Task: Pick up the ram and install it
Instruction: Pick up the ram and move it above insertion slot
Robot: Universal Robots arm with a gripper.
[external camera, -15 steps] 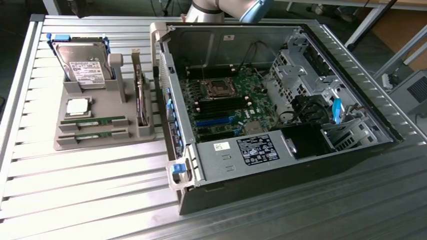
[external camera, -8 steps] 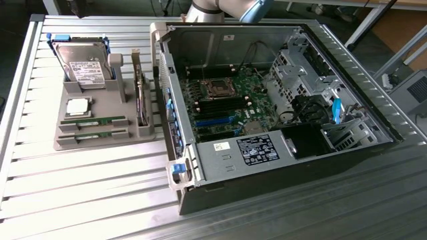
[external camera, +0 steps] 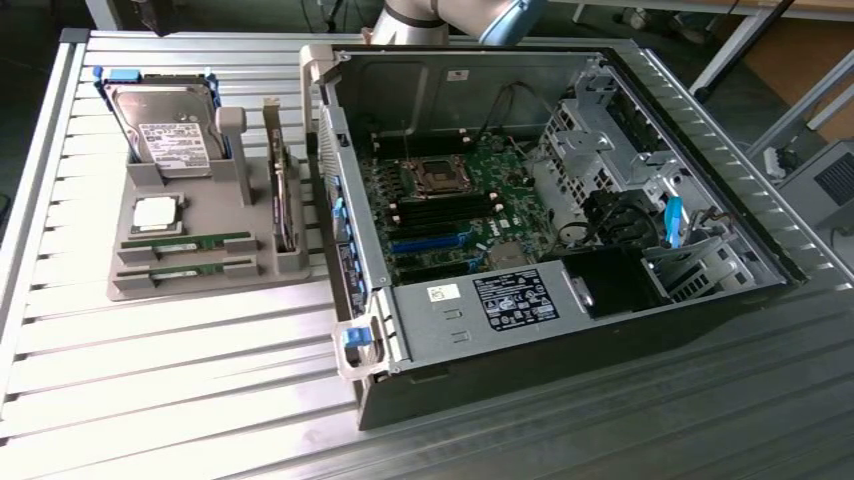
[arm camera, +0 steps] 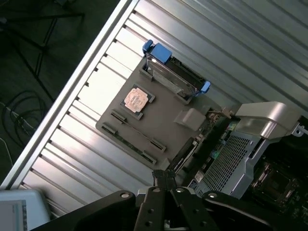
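Jaws: black two-finger gripper [arm camera: 164,175] closed, fingertips pressed together, holding nothing, well apart from the ram.
Ram: long thin green circuit-board stick [external camera: 186,243] standing on its long edge in a slot of the grey plastic tray [external camera: 200,292]; its twin [external camera: 186,270] is just beside it, on the near side.
Tray: holds a square silver processor chip [external camera: 156,212] beyond the ram.
Surroundings: open black computer case [external camera: 441,85] at the exterior view's right of the tray, both on a slatted aluminium table [external camera: 174,380].

Table [external camera: 200,380]: ribbed metal slats, bright, semi-gloss. Parts tray [external camera: 214,215]: grey plastic, matt, smooth. Ram [external camera: 187,243]: green circuit board. PC case [external camera: 441,85]: bare sheet metal, dull grey; latch [external camera: 355,338] blue plastic.
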